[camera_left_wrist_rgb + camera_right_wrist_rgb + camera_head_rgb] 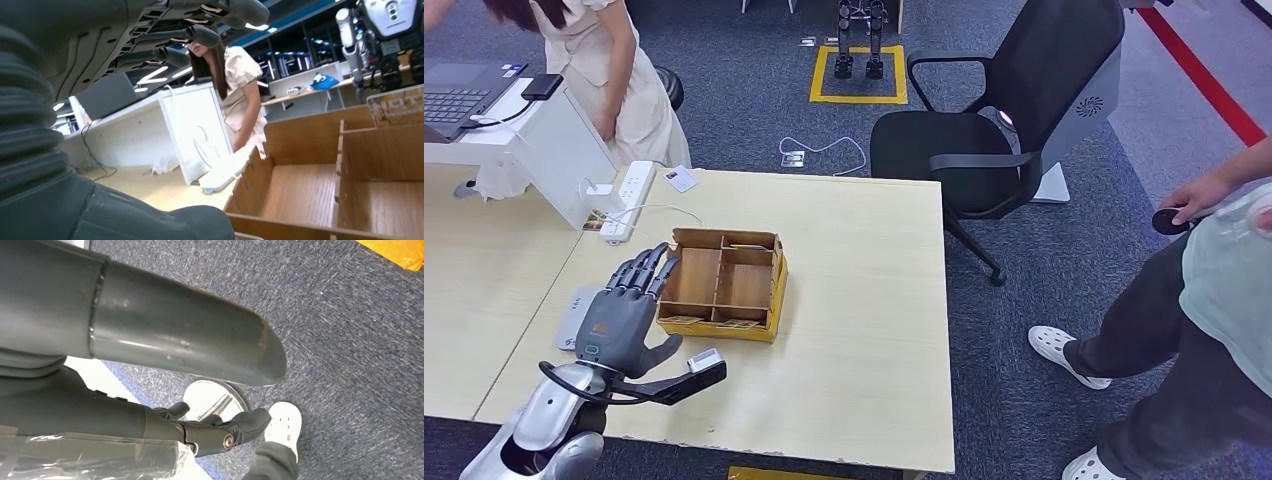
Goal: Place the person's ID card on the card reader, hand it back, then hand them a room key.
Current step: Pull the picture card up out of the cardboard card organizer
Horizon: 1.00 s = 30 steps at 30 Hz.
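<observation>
The grey left hand [624, 318], fingers spread and holding nothing, hovers between the flat grey card reader [572, 318] and the compartmented wooden box [724, 283]; the right hand [210, 427] hangs open, empty.

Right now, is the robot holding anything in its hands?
No. The left hand hovers open beside the wooden box, fingers spread, holding nothing. The right hand hangs over the carpet, also holding nothing.
</observation>
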Tool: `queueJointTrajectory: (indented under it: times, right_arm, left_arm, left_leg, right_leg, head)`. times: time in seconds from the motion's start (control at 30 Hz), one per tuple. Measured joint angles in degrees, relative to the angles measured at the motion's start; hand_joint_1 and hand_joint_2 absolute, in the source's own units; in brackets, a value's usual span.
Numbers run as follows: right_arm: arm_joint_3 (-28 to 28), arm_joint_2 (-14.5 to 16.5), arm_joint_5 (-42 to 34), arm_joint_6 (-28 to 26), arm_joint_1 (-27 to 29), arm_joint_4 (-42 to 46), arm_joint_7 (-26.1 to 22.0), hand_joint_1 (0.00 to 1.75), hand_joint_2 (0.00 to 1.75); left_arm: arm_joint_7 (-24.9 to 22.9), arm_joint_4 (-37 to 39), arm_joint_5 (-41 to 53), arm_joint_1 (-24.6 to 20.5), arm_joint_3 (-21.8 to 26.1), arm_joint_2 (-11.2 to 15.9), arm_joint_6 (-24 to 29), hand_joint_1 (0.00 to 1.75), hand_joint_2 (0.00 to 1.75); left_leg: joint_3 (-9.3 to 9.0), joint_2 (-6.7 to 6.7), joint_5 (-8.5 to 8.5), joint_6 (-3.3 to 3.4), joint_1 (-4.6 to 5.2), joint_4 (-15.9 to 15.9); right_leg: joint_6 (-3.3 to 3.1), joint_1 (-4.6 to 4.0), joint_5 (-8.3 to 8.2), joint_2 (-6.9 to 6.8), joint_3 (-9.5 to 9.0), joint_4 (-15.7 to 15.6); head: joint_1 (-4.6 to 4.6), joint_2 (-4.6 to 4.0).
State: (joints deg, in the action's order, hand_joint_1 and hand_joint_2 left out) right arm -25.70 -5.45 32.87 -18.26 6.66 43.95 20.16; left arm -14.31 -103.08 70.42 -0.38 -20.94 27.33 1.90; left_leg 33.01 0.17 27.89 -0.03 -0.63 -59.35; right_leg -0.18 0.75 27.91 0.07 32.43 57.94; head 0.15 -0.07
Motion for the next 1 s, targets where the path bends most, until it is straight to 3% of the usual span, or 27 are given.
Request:
queueJointTrajectory:
  times: [0.43,1.0]
  right_arm:
    - [2.39,0.31,1.75,0.84,0.70,0.92,0.01,0.00,0.00]
    - [4.36,0.84,3.93,1.78,0.79,1.31,-0.96,0.00,0.00]
  left_arm:
    - [-1.31,4.19,3.18,-0.29,-0.56,-4.91,0.85,0.00,1.75]
    - [-2.71,10.41,8.03,-1.54,-0.62,-5.96,0.87,0.00,1.75]
  left_leg:
    - [0.00,0.01,0.00,0.00,0.00,0.00]
    - [0.01,0.01,0.00,0.00,-0.01,0.00]
  right_leg:
    - [0.00,-0.01,0.00,0.01,0.01,0.00]
    - [0.00,-0.01,0.00,0.01,0.00,0.00]
  head:
    - [-0.01,0.00]
    - [0.00,0.00]
